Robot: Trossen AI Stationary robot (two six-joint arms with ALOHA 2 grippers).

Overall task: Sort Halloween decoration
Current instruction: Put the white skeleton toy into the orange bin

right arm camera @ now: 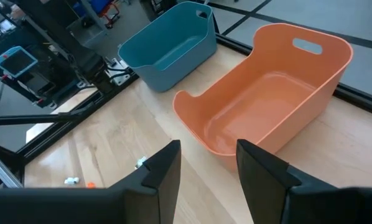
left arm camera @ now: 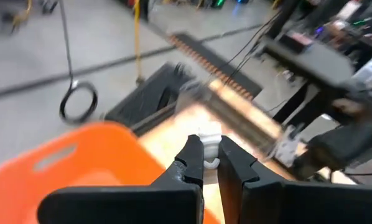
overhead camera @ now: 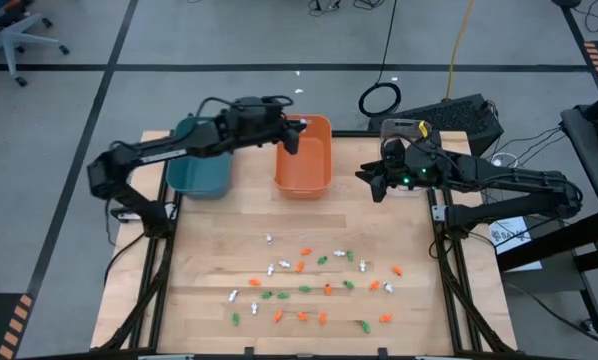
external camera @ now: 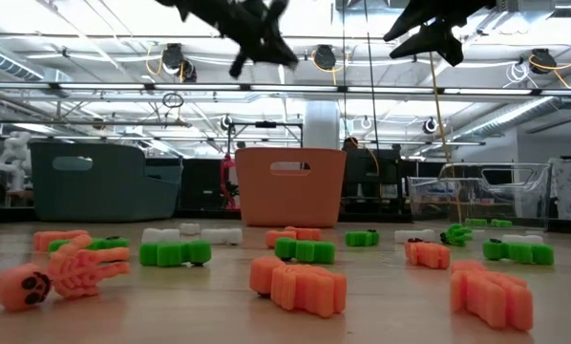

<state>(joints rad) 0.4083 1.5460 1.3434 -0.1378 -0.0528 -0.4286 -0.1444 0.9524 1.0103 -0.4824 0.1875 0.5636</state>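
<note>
Several tiny orange, green and white trinkets lie scattered on the near half of the wooden table; the low view shows them close up. My left gripper hovers over the orange bin, shut on a white trinket. My right gripper is open in the air to the right of the orange bin, holding nothing. My left gripper pinches the white trinket's lower part between its two fingertips. The piece sticks out past the tips and is lifted clear of the table, above the orange bin.
A teal bin stands left of the orange one at the far edge. A clear bin sits at the far right. The strip of table between the bins and the trinkets is bare wood. Black frame rails run along the table's sides.
</note>
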